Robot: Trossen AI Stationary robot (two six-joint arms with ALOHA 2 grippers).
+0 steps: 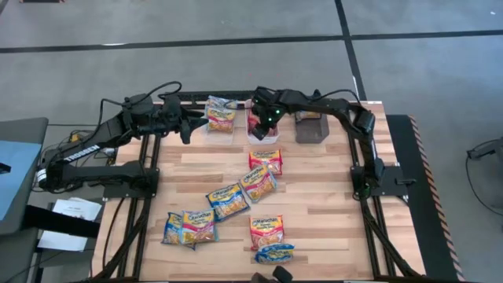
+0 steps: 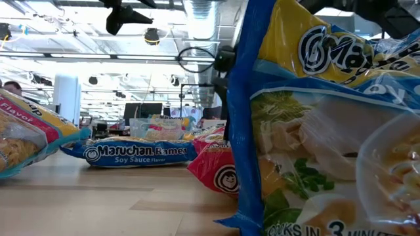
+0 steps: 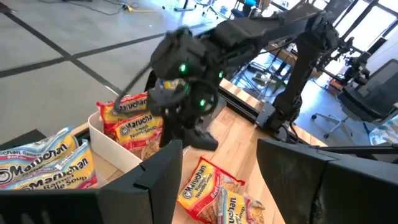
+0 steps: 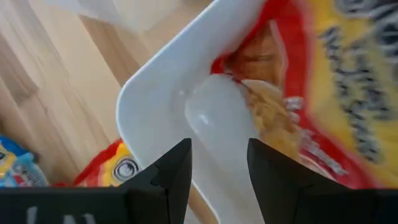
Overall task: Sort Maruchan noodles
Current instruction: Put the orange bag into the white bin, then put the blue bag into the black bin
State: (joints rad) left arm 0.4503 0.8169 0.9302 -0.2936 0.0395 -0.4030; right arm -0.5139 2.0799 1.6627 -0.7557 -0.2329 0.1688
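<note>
The Maruchan noodles are spread over the wooden table: a red-trimmed packet lies near the middle, two blue-trimmed ones overlap just nearer than it, more lie toward the near left and near centre, and one blue packet lies at the near edge. At the far edge a packet rests in the left bin, red packets already fill the white bin in the middle, and a grey bin stands to its right. The right gripper hangs directly over the white bin, its fingers a moderate gap apart with nothing between them, the red packet lying in the bin below. The left gripper hovers by the far left bin, fingers about half open and empty. These packets look light, flat and crinkly, with slick film that probably slides on the wood and between the pads; the dry noodle block inside is stiff but brittle, so a hard squeeze across the middle could crack it. A sensible hold is likely across a short edge or a raised corner, pinching film and block together. Overlapping packets may drag their neighbours along, so the topmost one is the better pick
</note>
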